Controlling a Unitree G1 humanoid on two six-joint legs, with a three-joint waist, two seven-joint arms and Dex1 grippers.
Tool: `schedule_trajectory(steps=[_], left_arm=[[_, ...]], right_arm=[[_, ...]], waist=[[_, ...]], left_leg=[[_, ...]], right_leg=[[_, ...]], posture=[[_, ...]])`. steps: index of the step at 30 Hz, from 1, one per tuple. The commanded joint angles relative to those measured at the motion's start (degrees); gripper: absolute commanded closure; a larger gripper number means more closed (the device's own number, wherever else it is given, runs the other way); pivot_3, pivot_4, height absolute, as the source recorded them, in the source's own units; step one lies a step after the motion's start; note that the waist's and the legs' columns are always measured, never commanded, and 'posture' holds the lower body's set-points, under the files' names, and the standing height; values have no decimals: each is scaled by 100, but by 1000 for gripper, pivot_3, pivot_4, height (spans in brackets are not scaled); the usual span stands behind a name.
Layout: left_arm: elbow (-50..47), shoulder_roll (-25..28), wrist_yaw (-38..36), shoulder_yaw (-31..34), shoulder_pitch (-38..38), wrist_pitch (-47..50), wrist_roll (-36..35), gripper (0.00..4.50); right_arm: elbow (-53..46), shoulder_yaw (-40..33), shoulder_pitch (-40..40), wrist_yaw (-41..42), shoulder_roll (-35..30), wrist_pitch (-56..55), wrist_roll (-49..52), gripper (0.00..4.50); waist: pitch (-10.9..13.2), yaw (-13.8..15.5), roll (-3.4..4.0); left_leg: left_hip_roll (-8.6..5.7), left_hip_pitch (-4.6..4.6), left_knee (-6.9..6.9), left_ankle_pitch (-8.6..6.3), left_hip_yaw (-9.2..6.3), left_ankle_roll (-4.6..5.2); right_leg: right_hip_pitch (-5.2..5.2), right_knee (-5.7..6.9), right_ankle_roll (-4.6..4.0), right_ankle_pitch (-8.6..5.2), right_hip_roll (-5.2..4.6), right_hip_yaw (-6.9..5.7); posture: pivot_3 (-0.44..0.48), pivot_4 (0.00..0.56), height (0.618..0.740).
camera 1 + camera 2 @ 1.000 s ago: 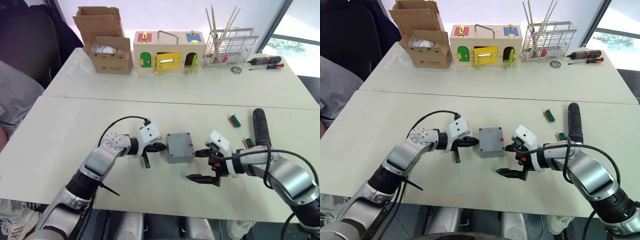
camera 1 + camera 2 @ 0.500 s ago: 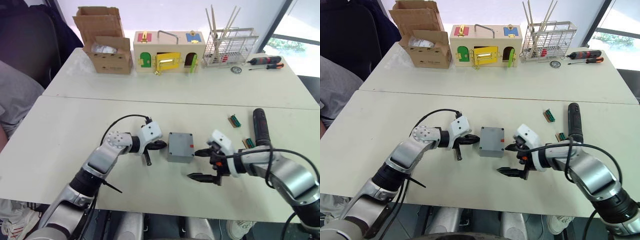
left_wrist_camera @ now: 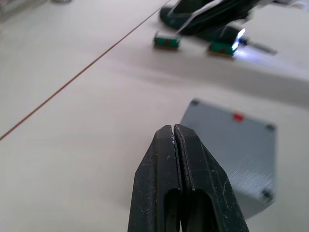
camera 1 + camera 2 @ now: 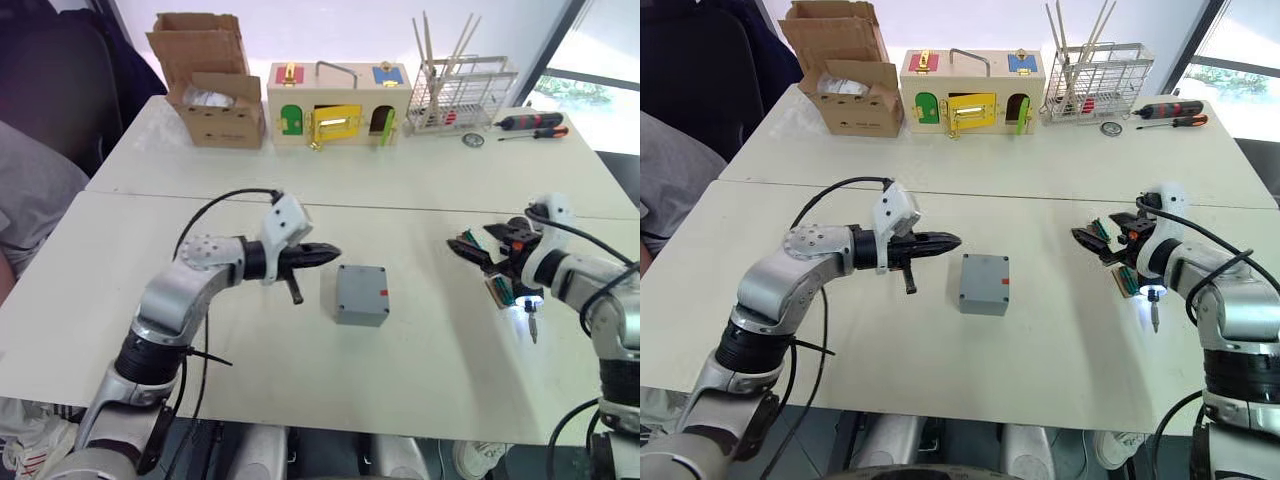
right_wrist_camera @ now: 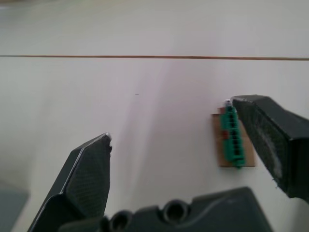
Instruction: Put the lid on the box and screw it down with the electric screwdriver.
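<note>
White worktop: both arms have pulled back from the lidded box [image 4: 361,294], left jaws [image 4: 322,252] pressed together empty, right jaws [image 4: 480,251] gaping beside the screwdriver [image 4: 529,318].

Both claws [image 4: 325,251] [image 4: 470,250] away from box [image 4: 361,294]

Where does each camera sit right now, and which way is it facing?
Left and right eye: on the head, facing forward and down over the table; both arms show.
Left wrist: looks along the shut left claw at the box.
Right wrist: looks along the open right claw at a green connector.
Shared: both eyes show one scene; left wrist also catches the right claw.
</note>
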Motion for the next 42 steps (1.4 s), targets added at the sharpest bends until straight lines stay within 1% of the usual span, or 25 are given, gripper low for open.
schedule_trajectory(steps=[1, 2, 5, 9, 15, 30, 31, 32, 33, 34, 35, 36, 42], left_arm=[[-281, -45, 140, -31, -12, 107, -152, 4500], [-327, -49, 175, -28, 33, 138, -185, 4500], [-449, -41, 307, -1, 161, 211, -255, 4500], [-534, 17, 383, -21, 282, 240, -280, 4500], [-546, 57, 467, -111, 345, 208, -275, 4500], [-440, 93, 463, -262, 291, 103, -273, 4500], [-425, 91, 461, -267, 282, 95, -268, 4500], [-417, 94, 459, -274, 278, 87, -262, 4500], [-414, 97, 457, -280, 279, 84, -258, 4500], [-418, 104, 454, -287, 287, 79, -253, 4500], [-415, 111, 451, -299, 293, 70, -243, 4500], [-413, 116, 449, -310, 298, 62, -235, 4500], [-411, 134, 452, -342, 306, 37, -212, 4500]], right_arm=[[739, 209, -418, -308, 196, -719, -478, 20], [955, 239, -519, -398, 232, -884, -592, 20], [1444, 319, -720, -532, 280, -1215, -818, 717], [1747, 287, -899, -522, 378, -1431, -817, 2107], [1856, 267, -998, -515, 443, -1481, -830, 2107], [1605, 194, -849, -536, 463, -1090, -749, 2107], [1617, 178, -858, -548, 476, -1095, -742, 2650], [1626, 170, -862, -551, 483, -1103, -740, 2870], [1632, 161, -866, -556, 490, -1105, -737, 3309], [1632, 153, -865, -562, 496, -1107, -737, 3879], [1640, 154, -868, -564, 498, -1116, -746, 4325], [1643, 151, -870, -565, 502, -1119, -754, 4450], [1606, 141, -859, -570, 512, -1104, -770, 4450]], waist=[[0, -26, 1], [1, -28, 2], [1, -15, 3], [1, 8, 3], [1, 8, 3], [1, 9, 3], [1, 9, 3], [1, 10, 3], [1, 11, 3], [1, 11, 3], [1, 10, 3], [1, 9, 3], [1, 12, 3]], left_leg=[[0, 0, -2, 1, 3, -1], [2, 2, -2, 1, 3, 0], [3, 1, -2, 2, 2, -2], [2, 0, -1, 2, 3, -3], [2, 0, -1, 2, 3, -3], [2, 0, -1, 1, 2, -1], [2, 0, -2, 1, 3, -1], [2, 0, -1, 1, 3, -1], [2, 0, -1, 1, 2, -1], [2, 0, -1, 1, 3, -1], [2, 0, -2, 1, 3, -1], [2, 0, -2, 1, 3, -1], [2, 0, -2, 0, 2, 0]], right_leg=[[-2, 1, 0, 0, 0, 1], [-2, 3, 0, 0, 2, 1], [-5, 6, 0, 0, 3, 1], [-3, 3, 0, 0, 2, 2], [-2, 3, 0, 0, 2, 3], [-2, 3, 0, 0, 2, 3], [-2, 3, 0, 0, 2, 3], [-2, 3, 0, 0, 2, 3], [-2, 3, 0, 0, 2, 3], [-2, 3, 0, 0, 2, 3], [-2, 3, 0, 0, 2, 3], [-2, 3, 0, 0, 2, 3], [-2, 3, 0, 0, 2, 3]], posture=[[0, 150, 731], [0, 150, 731], [0, 150, 731], [0, 150, 731], [0, 150, 731], [0, 150, 731], [0, 150, 731], [0, 150, 731], [0, 150, 731], [0, 150, 731], [0, 150, 731], [0, 150, 731], [0, 150, 731]])
